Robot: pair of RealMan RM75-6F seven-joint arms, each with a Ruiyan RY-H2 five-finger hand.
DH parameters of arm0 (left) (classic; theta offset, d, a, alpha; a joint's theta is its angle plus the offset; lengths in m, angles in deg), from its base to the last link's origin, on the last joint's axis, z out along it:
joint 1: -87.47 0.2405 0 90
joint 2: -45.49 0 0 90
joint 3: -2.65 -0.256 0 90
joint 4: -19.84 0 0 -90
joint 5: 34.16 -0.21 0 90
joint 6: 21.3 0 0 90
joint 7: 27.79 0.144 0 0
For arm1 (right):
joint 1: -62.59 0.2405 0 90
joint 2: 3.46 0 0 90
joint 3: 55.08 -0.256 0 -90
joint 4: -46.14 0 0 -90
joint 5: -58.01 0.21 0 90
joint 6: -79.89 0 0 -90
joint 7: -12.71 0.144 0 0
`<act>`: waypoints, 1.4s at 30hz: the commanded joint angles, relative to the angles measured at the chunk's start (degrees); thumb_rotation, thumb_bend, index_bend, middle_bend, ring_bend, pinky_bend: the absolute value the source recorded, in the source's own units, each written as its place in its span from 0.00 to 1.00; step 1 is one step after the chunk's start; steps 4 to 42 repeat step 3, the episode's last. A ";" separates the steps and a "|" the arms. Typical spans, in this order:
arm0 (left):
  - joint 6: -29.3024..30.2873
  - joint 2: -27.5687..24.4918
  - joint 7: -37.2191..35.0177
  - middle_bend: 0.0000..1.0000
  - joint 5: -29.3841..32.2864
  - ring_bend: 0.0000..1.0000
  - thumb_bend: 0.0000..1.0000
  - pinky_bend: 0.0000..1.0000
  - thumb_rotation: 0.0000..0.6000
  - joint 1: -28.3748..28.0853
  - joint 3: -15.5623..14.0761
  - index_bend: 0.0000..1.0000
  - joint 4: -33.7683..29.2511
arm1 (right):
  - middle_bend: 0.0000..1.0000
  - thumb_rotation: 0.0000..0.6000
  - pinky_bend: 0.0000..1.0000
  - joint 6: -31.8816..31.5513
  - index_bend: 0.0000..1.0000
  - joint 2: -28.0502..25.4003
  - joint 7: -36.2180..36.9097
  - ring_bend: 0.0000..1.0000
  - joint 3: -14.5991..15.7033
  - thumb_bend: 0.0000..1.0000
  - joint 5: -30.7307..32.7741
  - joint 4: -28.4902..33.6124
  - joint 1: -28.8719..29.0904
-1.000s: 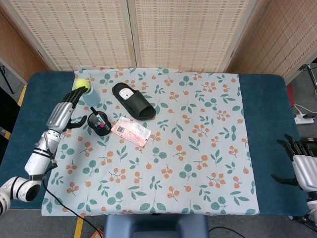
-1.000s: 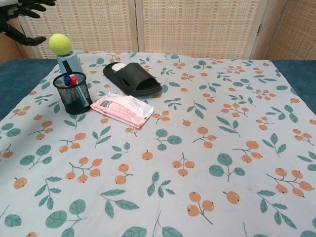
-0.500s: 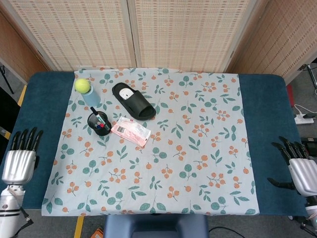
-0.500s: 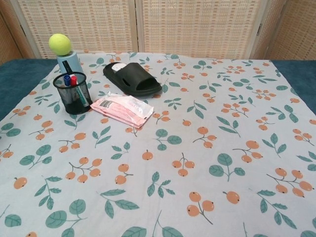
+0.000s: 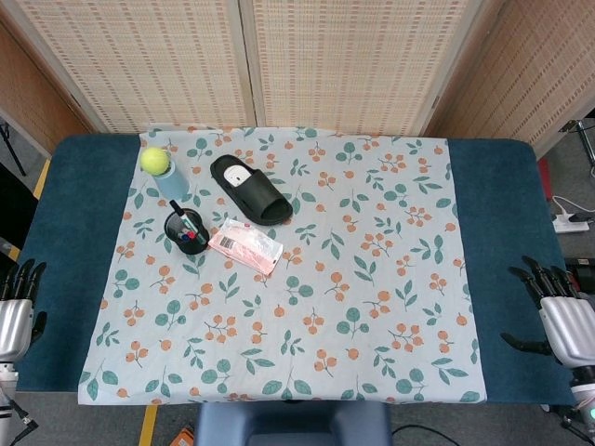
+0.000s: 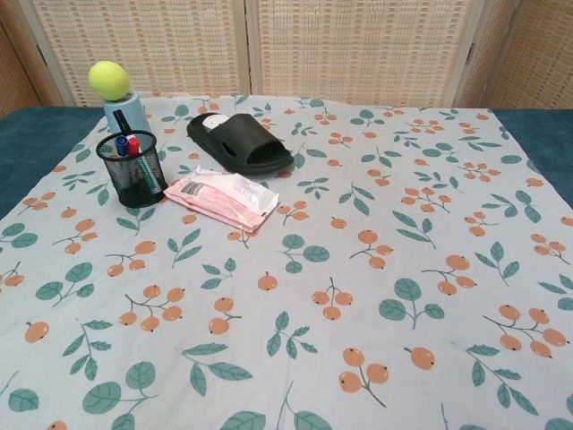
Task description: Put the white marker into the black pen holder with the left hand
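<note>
Head view, left hand: the left hand (image 5: pixel 13 311) sits at the lower left edge of the frame over the blue table (image 5: pixel 70 242), fingers straight and apart, holding nothing.
Head view, right hand: the right hand (image 5: pixel 558 316) is low at the right edge, fingers spread, empty.
Head view, task things: the black pen holder (image 5: pixel 186 231) stands upright on the floral cloth (image 5: pixel 372 279), with pens in it; which one is the white marker I cannot tell, and none lies loose on the cloth.
Head view, neighbours: a tennis ball (image 5: pixel 154 160) on a blue cup (image 5: pixel 172 184) just behind the holder, a black slipper (image 5: pixel 250 190) to its right, a pink packet (image 5: pixel 244 245) just beside it.
Chest view, hands: neither shows.
Chest view, holder: the mesh pen holder (image 6: pixel 132 169) carries blue- and red-capped pens (image 6: pixel 127 145) and a dark one leaning; the marker is most likely among them, so the task looks done.
Risk: any new reach toward the holder could knock the ball off the cup or tip the light holder, since the three stand close together.
Room: wide bare cloth in front and to the right; the blue table margin on each side gives both hands free space.
</note>
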 commanded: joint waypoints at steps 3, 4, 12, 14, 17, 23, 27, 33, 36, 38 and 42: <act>-0.55 -0.48 -0.77 0.02 -0.35 0.00 0.36 0.06 1.00 -0.12 0.39 0.08 -0.62 | 0.00 1.00 0.00 0.40 0.14 0.07 -0.14 0.07 -0.01 0.00 0.30 -0.04 0.18; -0.55 -0.48 -0.77 0.02 -0.35 0.00 0.36 0.06 1.00 -0.12 0.39 0.08 -0.62 | 0.00 1.00 0.00 0.40 0.14 0.07 -0.14 0.07 -0.01 0.00 0.30 -0.04 0.18; -0.55 -0.48 -0.77 0.02 -0.35 0.00 0.36 0.06 1.00 -0.12 0.39 0.08 -0.62 | 0.00 1.00 0.00 0.40 0.14 0.07 -0.14 0.07 -0.01 0.00 0.30 -0.04 0.18; -0.55 -0.48 -0.77 0.02 -0.35 0.00 0.36 0.06 1.00 -0.12 0.39 0.08 -0.62 | 0.00 1.00 0.00 0.40 0.14 0.07 -0.14 0.07 -0.01 0.00 0.30 -0.04 0.18; -0.55 -0.48 -0.77 0.02 -0.35 0.00 0.36 0.06 1.00 -0.12 0.39 0.08 -0.62 | 0.00 1.00 0.00 0.40 0.14 0.07 -0.14 0.07 -0.01 0.00 0.30 -0.04 0.18; -0.55 -0.48 -0.77 0.02 -0.35 0.00 0.36 0.06 1.00 -0.12 0.39 0.08 -0.62 | 0.00 1.00 0.00 0.40 0.14 0.07 -0.14 0.07 -0.01 0.00 0.30 -0.04 0.18; -0.55 -0.48 -0.77 0.02 -0.35 0.00 0.36 0.06 1.00 -0.12 0.39 0.08 -0.62 | 0.00 1.00 0.00 0.40 0.14 0.07 -0.14 0.07 -0.01 0.00 0.30 -0.04 0.18; -0.55 -0.48 -0.77 0.02 -0.35 0.00 0.36 0.06 1.00 -0.12 0.39 0.08 -0.62 | 0.00 1.00 0.00 0.40 0.14 0.07 -0.14 0.07 -0.01 0.00 0.30 -0.04 0.18; -0.55 -0.48 -0.77 0.02 -0.35 0.00 0.36 0.06 1.00 -0.12 0.39 0.08 -0.62 | 0.00 1.00 0.00 0.40 0.14 0.07 -0.14 0.07 -0.01 0.00 0.30 -0.04 0.18; -0.55 -0.48 -0.77 0.02 -0.35 0.00 0.36 0.06 1.00 -0.12 0.39 0.08 -0.62 | 0.00 1.00 0.00 0.40 0.14 0.07 -0.14 0.07 -0.01 0.00 0.30 -0.04 0.18; -0.55 -0.48 -0.77 0.02 -0.35 0.00 0.36 0.06 1.00 -0.12 0.39 0.08 -0.62 | 0.00 1.00 0.00 0.40 0.14 0.07 -0.14 0.07 -0.01 0.00 0.30 -0.04 0.18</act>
